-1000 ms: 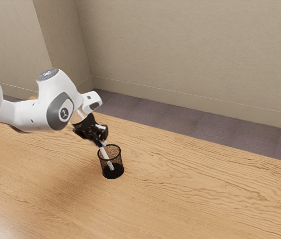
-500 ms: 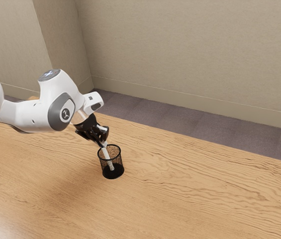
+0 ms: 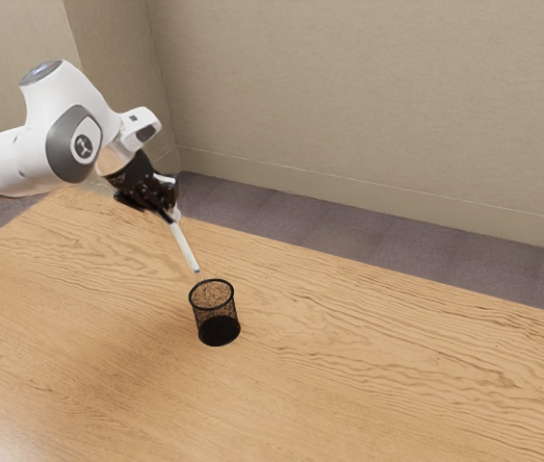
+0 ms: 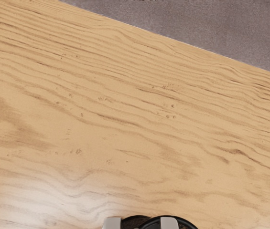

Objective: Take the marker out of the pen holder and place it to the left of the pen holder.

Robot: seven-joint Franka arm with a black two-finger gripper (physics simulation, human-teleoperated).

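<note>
I'm holding marker clamped in gripper, clear above pen holder; extraction looks done, set-down on table left of it pending.

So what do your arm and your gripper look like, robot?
My arm is shiny white, with smooth, rounded parts. One big joint has a dark grey oval patch around a white circle with a dark mark, and a round greyish cap sits on top. My gripper is mostly black and looks chunky.
</note>
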